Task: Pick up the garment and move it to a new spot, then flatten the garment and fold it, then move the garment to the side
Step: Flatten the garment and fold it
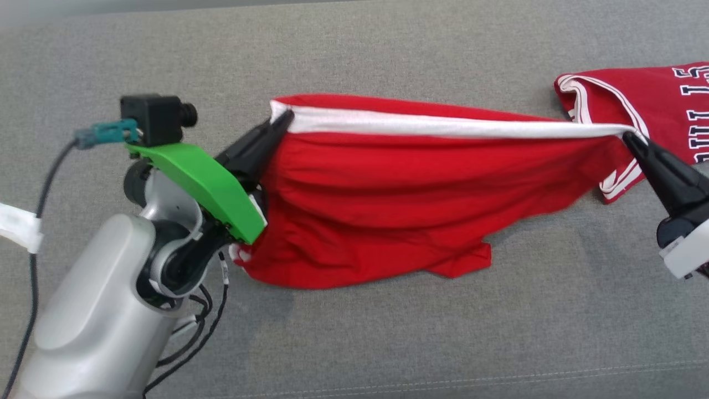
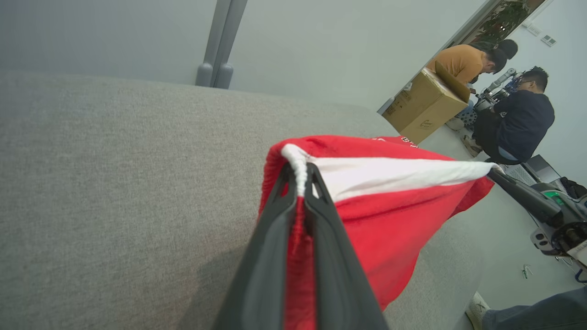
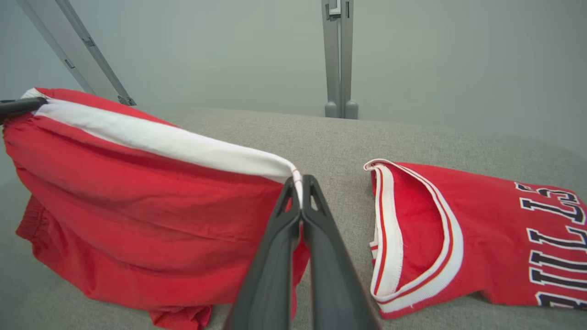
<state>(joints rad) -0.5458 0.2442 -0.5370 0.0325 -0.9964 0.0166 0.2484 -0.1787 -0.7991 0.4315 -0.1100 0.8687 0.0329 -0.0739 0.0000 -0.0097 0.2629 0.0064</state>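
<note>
Left gripper [image 1: 283, 119] is pinched shut on one end of the white waistband [image 1: 443, 126] of the red garment [image 1: 376, 210]. Right gripper [image 1: 630, 136] is likewise clamped tight on the opposite end, so the band runs taut from one pair of fingers to the other and the red cloth hangs beneath both, its lower edge resting on the grey upholstery [image 1: 388, 343]. A red jersey [image 1: 659, 100] with white-and-red trim lies flat just outboard of the right gripper; its dark, white-outlined lettering is cut off at the frame edge, only "ULLS" legible.
</note>
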